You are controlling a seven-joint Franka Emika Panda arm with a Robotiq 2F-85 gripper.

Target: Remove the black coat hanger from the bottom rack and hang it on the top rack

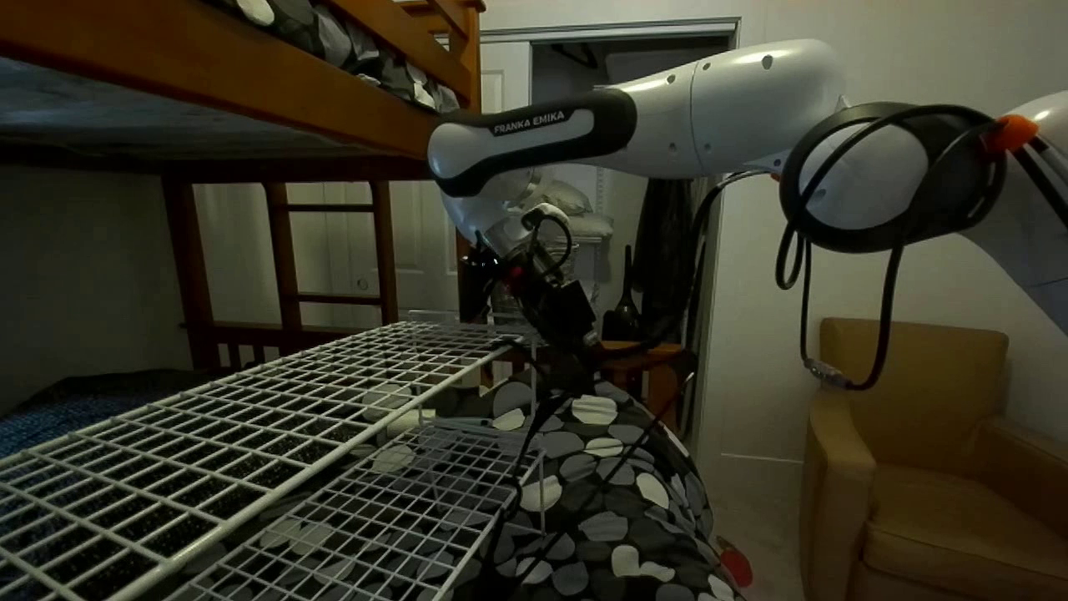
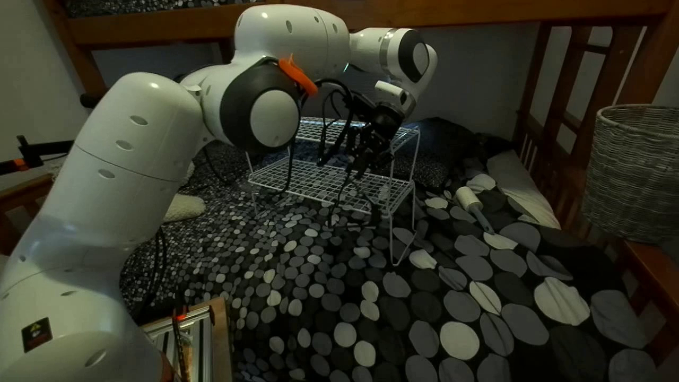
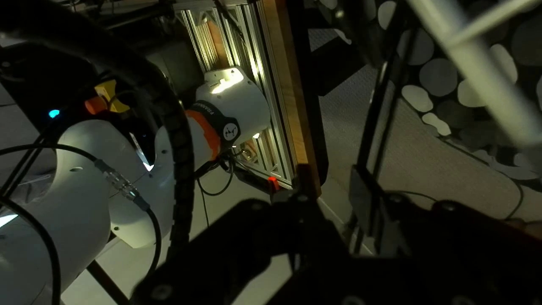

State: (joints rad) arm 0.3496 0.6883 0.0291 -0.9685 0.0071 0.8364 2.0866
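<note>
The black coat hanger (image 1: 524,463) hangs as thin dark lines below my gripper (image 1: 576,374), at the near end of the racks. It also shows in an exterior view (image 2: 339,197), in front of the bottom rack (image 2: 318,198). In the wrist view the hanger's dark bars (image 3: 374,114) run up beside the right finger. My gripper (image 3: 330,182) has a gap between its fingers there. The hanger's upper end is close to a white rack rod (image 3: 478,63). Whether its hook sits on the top rack (image 1: 290,484) is too dark and blurred to tell.
The white wire racks stand on a bed with polka-dot bedding (image 2: 345,334). The upper bunk (image 1: 334,100) overhangs the bed. A lint roller (image 2: 469,200) lies beside the racks. A wicker basket (image 2: 631,175) and an armchair (image 1: 934,467) stand farther off. Cables loop from the arm.
</note>
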